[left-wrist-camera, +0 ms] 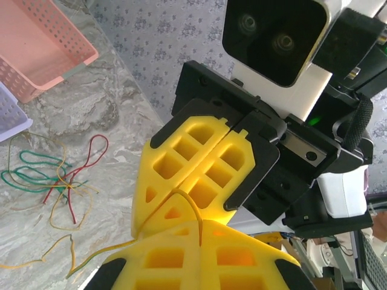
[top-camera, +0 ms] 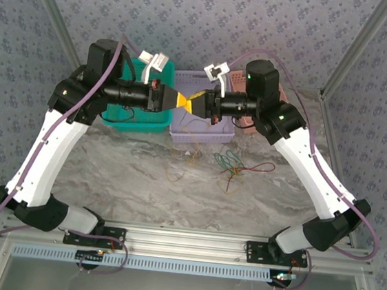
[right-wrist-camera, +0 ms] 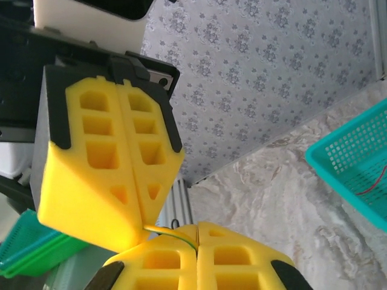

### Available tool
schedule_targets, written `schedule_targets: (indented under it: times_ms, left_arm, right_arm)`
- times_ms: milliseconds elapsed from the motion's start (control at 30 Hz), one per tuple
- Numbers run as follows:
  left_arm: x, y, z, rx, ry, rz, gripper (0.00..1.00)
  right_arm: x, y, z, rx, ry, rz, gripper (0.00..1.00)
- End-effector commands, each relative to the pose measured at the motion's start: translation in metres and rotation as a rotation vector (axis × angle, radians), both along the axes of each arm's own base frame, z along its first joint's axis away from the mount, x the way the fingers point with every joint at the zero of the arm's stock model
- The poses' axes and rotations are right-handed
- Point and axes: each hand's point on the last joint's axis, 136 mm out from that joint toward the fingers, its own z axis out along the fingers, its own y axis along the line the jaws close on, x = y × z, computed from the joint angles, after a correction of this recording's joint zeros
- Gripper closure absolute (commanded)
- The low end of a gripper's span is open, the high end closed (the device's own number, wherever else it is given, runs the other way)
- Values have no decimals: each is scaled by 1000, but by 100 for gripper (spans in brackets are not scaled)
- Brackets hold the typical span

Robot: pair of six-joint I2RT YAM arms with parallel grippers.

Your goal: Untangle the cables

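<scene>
The left gripper (top-camera: 181, 101) and the right gripper (top-camera: 194, 102) meet tip to tip above the back of the table (top-camera: 141, 181), over the lavender basket (top-camera: 201, 133). Both are clamped closed, each pinching the same yellow cable (left-wrist-camera: 188, 208); a short arc of it bridges the two tips. The other cables (top-camera: 236, 165), green, red and yellow, lie loosely crossed on the table, just in front of the baskets.

Teal basket (top-camera: 144, 120), left of the lavender one: holds one red strand (right-wrist-camera: 370, 187). Lavender basket: contents cannot be told. Pink basket (left-wrist-camera: 36, 42), right of the lavender one: largely hidden behind the right arm in the top view, contents cannot be told.
</scene>
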Motion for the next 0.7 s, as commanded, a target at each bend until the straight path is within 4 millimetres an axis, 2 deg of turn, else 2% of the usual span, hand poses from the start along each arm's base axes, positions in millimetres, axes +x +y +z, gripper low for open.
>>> schedule_targets:
  times_ms: [0,67,100,133,200,300,367,400,433,533,600,633,667]
  left_arm:
    - [-2,5,9,-10,-33,36,92]
    - [4,16,6,23,-35,128,70]
    - [8,25,1,51,-35,193,56]
    - [13,36,-6,86,-28,275,47]
    - [22,61,-27,161,6,434,38]
    - [27,95,-71,277,75,622,37]
    - [28,108,-108,341,123,690,37]
    - [28,112,-133,373,163,717,37]
    - [28,115,-158,399,205,734,37]
    - [32,114,-214,420,272,760,40]
    - [41,108,-238,395,278,772,41]
    - [47,104,-245,373,270,773,41]
    - [54,100,-250,357,265,772,40]
  right_arm:
    - [3,-13,10,-13,-44,-101,100]
    - [2,-29,14,-8,-65,-180,100]
    - [1,-40,13,-7,-66,-227,100]
    - [-1,-50,11,-16,-63,-273,100]
    - [-3,-69,-2,-55,-46,-349,100]
    - [-6,-101,-25,-114,-13,-476,100]
    - [-7,-124,-40,-141,16,-563,100]
    - [-7,-136,-46,-148,21,-607,100]
    - [-9,-148,-57,-169,48,-646,100]
    - [-11,-168,-73,-157,94,-704,100]
    - [-10,-174,-76,-138,110,-722,100]
    - [-8,-175,-92,-157,147,-720,100]
    - [-5,-174,-91,-146,137,-720,100]
